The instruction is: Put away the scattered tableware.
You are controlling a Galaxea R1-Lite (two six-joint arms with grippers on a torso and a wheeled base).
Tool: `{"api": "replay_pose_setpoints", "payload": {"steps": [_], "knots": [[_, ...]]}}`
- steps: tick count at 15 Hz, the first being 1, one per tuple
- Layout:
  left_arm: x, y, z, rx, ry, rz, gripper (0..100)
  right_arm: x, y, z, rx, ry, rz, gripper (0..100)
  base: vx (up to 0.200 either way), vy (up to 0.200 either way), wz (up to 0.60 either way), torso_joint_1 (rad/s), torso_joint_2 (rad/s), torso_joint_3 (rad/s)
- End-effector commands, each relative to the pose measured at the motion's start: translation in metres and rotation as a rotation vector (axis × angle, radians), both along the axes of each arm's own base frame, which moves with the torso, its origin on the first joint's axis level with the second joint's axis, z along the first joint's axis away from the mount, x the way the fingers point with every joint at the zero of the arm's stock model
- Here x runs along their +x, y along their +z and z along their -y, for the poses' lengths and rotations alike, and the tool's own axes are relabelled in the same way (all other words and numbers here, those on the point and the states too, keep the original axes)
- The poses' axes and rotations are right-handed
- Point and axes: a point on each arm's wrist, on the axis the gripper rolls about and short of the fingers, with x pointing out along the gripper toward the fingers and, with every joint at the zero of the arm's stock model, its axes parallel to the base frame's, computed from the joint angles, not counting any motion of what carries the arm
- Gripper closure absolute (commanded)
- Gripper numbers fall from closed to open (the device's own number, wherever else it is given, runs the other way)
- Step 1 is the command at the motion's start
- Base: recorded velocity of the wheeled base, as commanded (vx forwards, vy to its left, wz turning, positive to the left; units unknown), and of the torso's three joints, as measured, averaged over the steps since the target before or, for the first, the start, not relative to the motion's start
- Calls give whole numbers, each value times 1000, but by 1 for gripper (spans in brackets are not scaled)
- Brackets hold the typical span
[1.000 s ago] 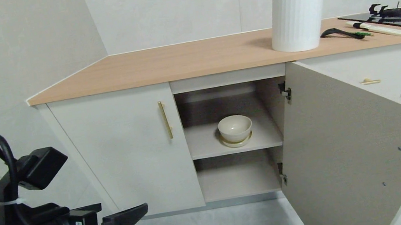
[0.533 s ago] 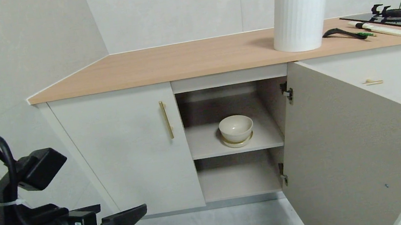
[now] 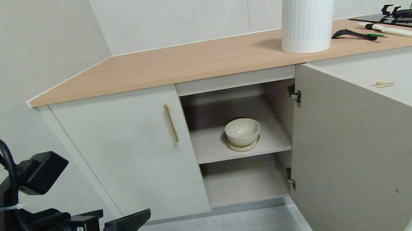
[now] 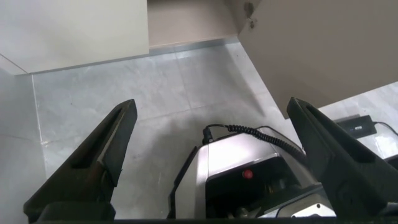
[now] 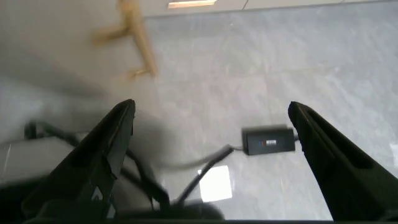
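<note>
Both my grippers are spread wide and hold nothing: the left gripper (image 4: 211,109) hangs low over the floor, and the right gripper (image 5: 211,109) is low too, on the outer side of the open cupboard door (image 3: 356,150), with its gold door handle (image 5: 134,37) just ahead of my right fingers.

A bowl (image 3: 242,131) sits on a plate (image 3: 243,145) on the middle shelf (image 3: 210,147), ahead of and above my left fingers. What is left out, I judge, is the black ladle (image 3: 352,34) and a pale utensil (image 3: 389,30), lying side by side on the countertop (image 3: 182,62), beyond the white ribbed canister (image 3: 308,14).

Both lie well above my right fingers and far across from my left ones, with the door between. Their long axes run along the counter, slanting toward its front edge. So the right arm is the nearer, and it must rise clear of the door first.
</note>
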Motion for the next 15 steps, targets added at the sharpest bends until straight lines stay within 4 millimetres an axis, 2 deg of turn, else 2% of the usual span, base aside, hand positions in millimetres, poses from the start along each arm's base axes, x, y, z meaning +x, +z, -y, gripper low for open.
{"api": "replay_pose_setpoints", "payload": {"steps": [1, 6, 9, 15], "knots": [[0, 0, 0, 1, 0, -1, 0, 12, -10, 3, 3, -19, -32, 0, 0, 0, 0, 0, 0, 0], [0, 0, 0, 1, 0, -1, 0, 31, -21, 4, 10, -43, -49, 0, 0, 0, 0, 0, 0, 0], [0, 0, 0, 1, 0, -1, 0, 40, -28, 4, 21, -56, 4, 0, 0, 0, 0, 0, 0, 0], [0, 0, 0, 1, 0, -1, 0, 48, -34, -1, 48, -47, 33, 0, 0, 0, 0, 0, 0, 0]]}}
